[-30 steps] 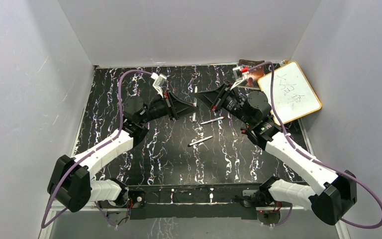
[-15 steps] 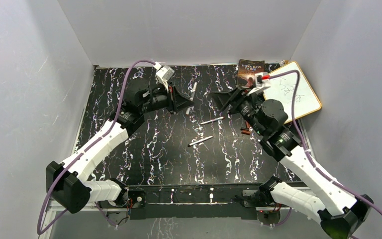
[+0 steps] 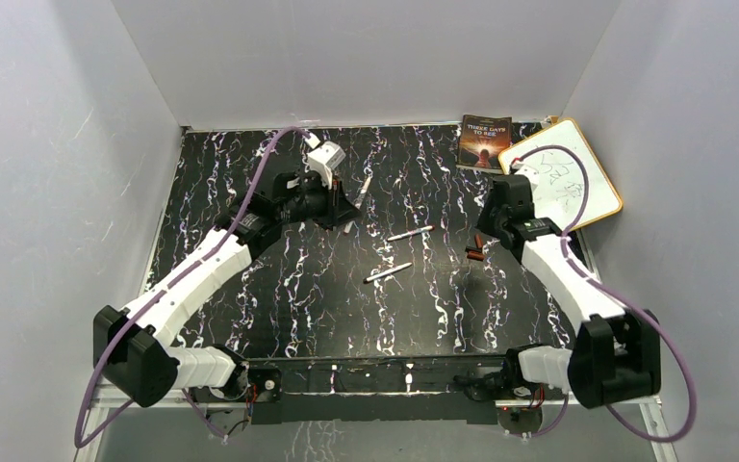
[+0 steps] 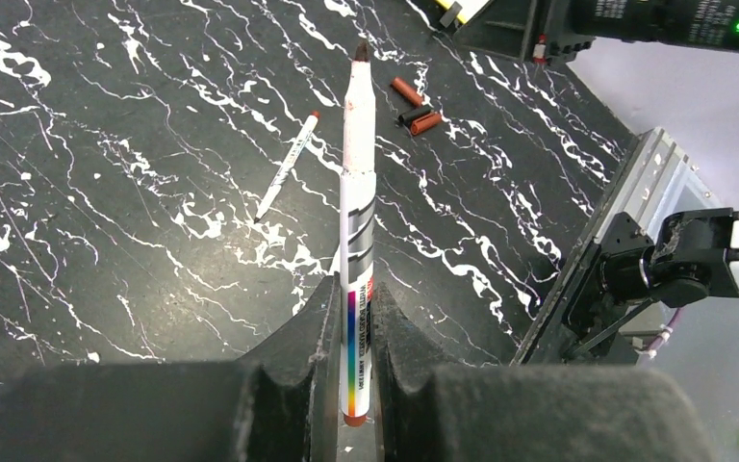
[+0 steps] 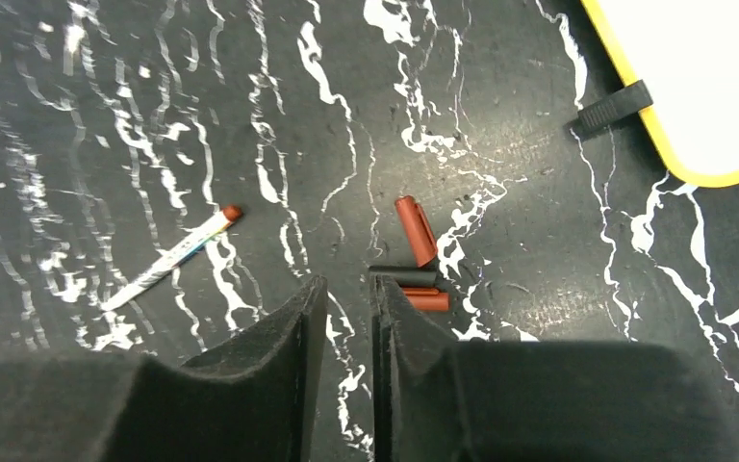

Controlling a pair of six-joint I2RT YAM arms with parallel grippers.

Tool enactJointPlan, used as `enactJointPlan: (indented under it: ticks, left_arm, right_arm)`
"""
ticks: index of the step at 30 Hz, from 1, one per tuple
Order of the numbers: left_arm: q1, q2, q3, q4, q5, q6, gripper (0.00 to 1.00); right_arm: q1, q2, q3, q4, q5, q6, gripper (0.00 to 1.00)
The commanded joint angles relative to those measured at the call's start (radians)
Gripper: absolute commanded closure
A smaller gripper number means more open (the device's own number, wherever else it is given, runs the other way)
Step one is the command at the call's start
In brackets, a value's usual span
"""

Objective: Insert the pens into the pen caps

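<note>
my left gripper [image 4: 351, 298] is clenched on a pen [image 4: 356, 183], grasping the printed lower barrel. its dark tip points out ahead, raised off the table [image 3: 298, 298]. a second pen [image 3: 410, 233] and a third pen [image 3: 388, 272] lie flat near the middle of the table, apart from each other. the caps sit in a small cluster near the whiteboard [image 3: 563, 178]. a red cap [image 5: 416, 231] lies at a slant, and a black cap [image 5: 404, 277] touches a second red cap [image 5: 425, 301] just below it. my right gripper [image 5: 344, 289] hangs over that cluster. its fingers are drawn nearly together with only a slim gap, holding nothing. a book [image 3: 484, 142] lies at the far edge.
</note>
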Motion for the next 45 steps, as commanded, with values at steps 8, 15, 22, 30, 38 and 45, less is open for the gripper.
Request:
enactJointPlan:
  ticks: [8,15,22,30,38,45]
  left_arm:
    - [0.001,-0.034,-0.042,0.024,0.04,-0.012,1.0]
    - [0.001,-0.045,-0.08,0.037,0.074,-0.023,1.0]
    - [0.002,-0.051,-0.081,0.015,0.07,-0.007,1.0]
    - [0.0,-0.054,-0.083,0.0,0.065,-0.001,1.0]
    - [0.001,-0.058,-0.089,-0.01,0.054,0.002,1.0]
    - [0.002,-0.043,-0.08,-0.008,0.058,-0.002,1.0]
  right_arm:
    - [-0.011,0.256,0.075,0.028,0.071,-0.105,0.72]
    - [-0.016,0.309,0.079,0.03,0.096,-0.145,0.67]
    - [-0.021,0.358,0.077,0.055,0.082,-0.17,0.59]
    - [-0.034,0.446,0.117,0.077,0.05,-0.194,0.68]
    - [-0.04,0.499,0.124,0.095,-0.003,-0.21,0.75]
    - [-0.039,0.479,0.11,0.103,-0.032,-0.215,0.98]
